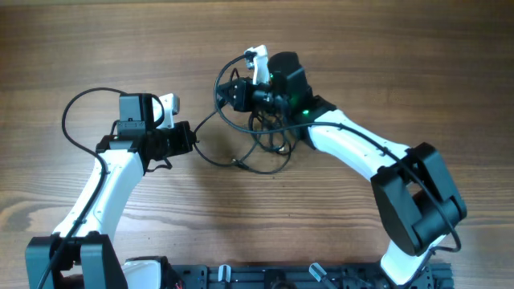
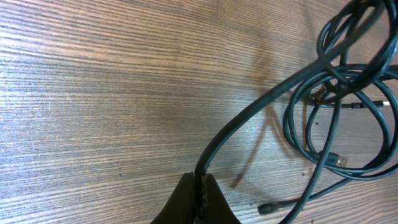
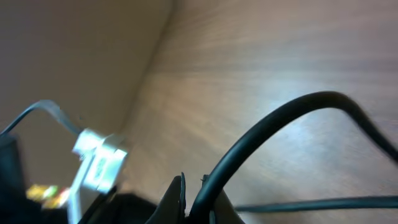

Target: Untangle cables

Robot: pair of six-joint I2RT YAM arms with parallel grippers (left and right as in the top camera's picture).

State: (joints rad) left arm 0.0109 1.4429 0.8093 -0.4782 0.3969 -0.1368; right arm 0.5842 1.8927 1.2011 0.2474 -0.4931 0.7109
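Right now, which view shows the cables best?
Left wrist: the cables are seen close up, with the loops and plugs sharp. Overhead shows the whole tangle, but small and partly under the right arm. Right wrist shows only a few blurred strands.

Thin black cables (image 2: pixel 231 129) form a loose tangle of overlapping loops, one strand stretched out leftward.

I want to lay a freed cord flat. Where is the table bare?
Bare table: the far right corner beyond the right gripper, and the front strip below the cables. Crowded between it and the left gripper.
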